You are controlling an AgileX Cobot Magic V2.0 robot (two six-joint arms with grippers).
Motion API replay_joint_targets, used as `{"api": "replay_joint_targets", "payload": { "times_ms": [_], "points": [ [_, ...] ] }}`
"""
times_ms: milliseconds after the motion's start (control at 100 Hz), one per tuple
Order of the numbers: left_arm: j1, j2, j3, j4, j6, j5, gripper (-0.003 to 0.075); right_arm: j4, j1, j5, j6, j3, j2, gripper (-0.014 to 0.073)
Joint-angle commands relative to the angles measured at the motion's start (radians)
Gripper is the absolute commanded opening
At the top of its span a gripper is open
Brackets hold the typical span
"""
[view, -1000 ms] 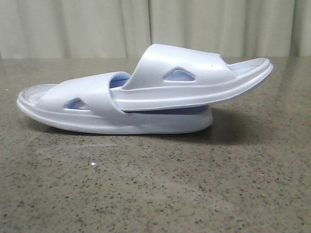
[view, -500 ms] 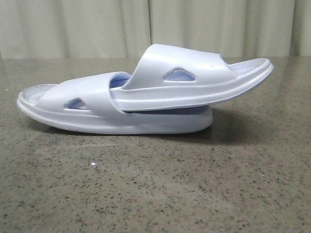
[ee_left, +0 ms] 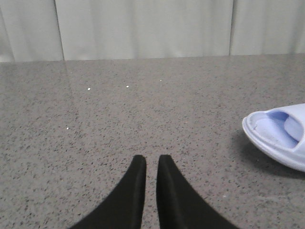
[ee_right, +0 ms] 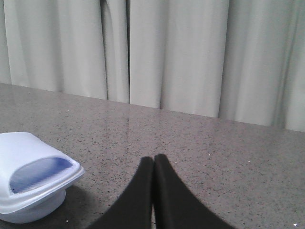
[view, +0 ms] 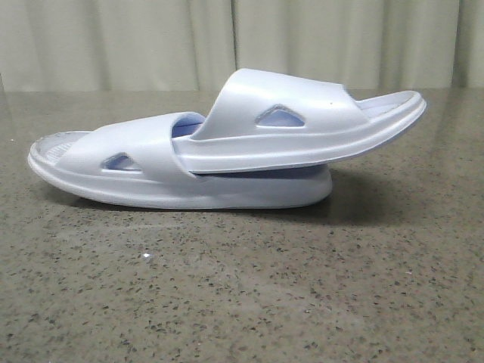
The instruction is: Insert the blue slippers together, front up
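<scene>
The two blue slippers lie nested on the table in the front view. The lower slipper [view: 144, 170] rests flat, its open end to the left. The upper slipper [view: 302, 128] is pushed under the lower one's strap and juts out to the right, tilted up. Neither gripper shows in the front view. My left gripper [ee_left: 151, 160] holds nothing, its fingers nearly together with a thin gap, over bare table well apart from a slipper end [ee_left: 281, 136]. My right gripper [ee_right: 153, 159] is shut and empty, apart from the other slipper end [ee_right: 33, 167].
The speckled grey stone table [view: 242, 287] stretches around the slippers. Pale curtains [view: 151, 38] hang behind its far edge.
</scene>
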Motion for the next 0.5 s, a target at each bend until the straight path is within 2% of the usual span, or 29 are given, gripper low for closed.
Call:
{"api": "replay_joint_targets", "payload": {
  "times_ms": [0,170,260,490],
  "points": [
    [-0.007,-0.024,0.012,0.094,-0.097,-0.133,0.0016,-0.001,-0.004,-0.080,-0.001,-0.024,0.009,-0.0107],
    [-0.007,-0.062,0.079,0.196,-0.118,-0.242,0.0016,-0.001,-0.004,-0.080,-0.001,-0.024,0.009,-0.0107],
    [-0.007,-0.081,0.084,0.247,-0.158,-0.226,0.0016,-0.001,-0.004,-0.080,-0.001,-0.024,0.009,-0.0107],
    [-0.007,-0.097,0.084,0.250,-0.158,-0.228,0.0016,-0.001,-0.004,-0.080,-0.001,-0.024,0.009,-0.0107]
  ]
}}
